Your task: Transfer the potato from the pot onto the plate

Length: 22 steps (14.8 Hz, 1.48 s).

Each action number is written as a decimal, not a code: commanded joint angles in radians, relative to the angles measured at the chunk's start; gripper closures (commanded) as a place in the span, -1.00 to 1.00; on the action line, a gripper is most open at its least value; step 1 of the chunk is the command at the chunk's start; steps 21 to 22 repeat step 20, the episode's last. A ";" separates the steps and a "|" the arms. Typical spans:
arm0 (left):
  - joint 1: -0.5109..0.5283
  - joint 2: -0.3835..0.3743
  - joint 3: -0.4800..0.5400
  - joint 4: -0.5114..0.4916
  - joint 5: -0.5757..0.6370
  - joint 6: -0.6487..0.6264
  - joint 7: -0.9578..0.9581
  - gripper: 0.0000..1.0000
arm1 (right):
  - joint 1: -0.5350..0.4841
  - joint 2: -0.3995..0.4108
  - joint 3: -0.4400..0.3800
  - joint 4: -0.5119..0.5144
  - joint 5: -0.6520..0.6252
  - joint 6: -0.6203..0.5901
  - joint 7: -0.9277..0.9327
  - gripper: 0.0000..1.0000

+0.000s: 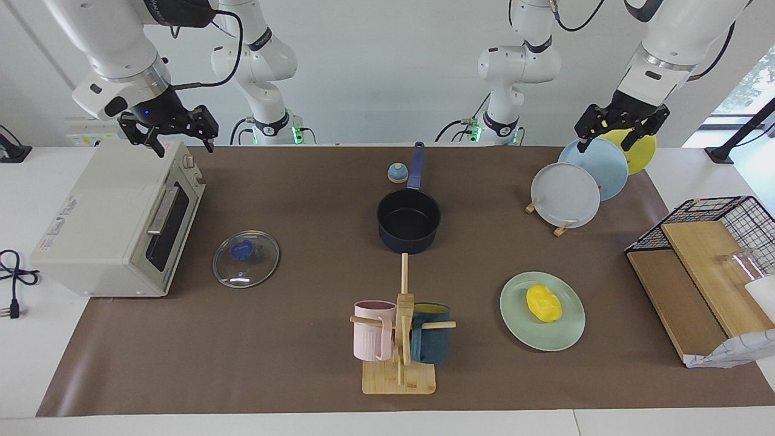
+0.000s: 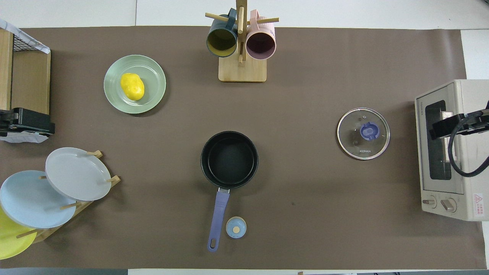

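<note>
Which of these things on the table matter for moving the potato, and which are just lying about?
Part of the job:
potato, now on the plate
green plate
pot, empty

Just lying about:
glass lid
toaster oven
mug stand
plate rack
small blue timer
wire basket

Count on my desk (image 1: 303, 375): 1 potato (image 1: 543, 303), 1 pot (image 1: 408, 221), 4 plates (mint plate (image 1: 566, 333), grey-white plate (image 1: 565, 195), light blue plate (image 1: 596, 166), yellow plate (image 1: 643, 151)), 2 mugs (pink mug (image 1: 372, 330), teal mug (image 1: 431, 342)), 1 glass lid (image 1: 246, 258), 1 toaster oven (image 1: 115, 218).

Brown table (image 1: 303, 375) carries pot (image 1: 408, 221), plate (image 1: 542, 336), lid (image 1: 246, 259), toaster oven (image 1: 115, 224).
</note>
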 commanded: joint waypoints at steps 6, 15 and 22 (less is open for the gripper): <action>0.016 0.075 -0.008 0.077 0.009 -0.029 0.017 -1.00 | 0.003 -0.007 0.004 -0.012 0.013 0.023 0.004 -1.00; 0.019 0.061 -0.006 0.028 0.007 0.022 0.011 -1.00 | 0.003 -0.007 0.002 -0.013 0.012 0.034 0.011 -1.00; 0.011 0.061 -0.006 0.030 0.007 0.010 0.010 -1.00 | 0.003 -0.007 0.004 -0.013 0.012 0.034 0.009 -1.00</action>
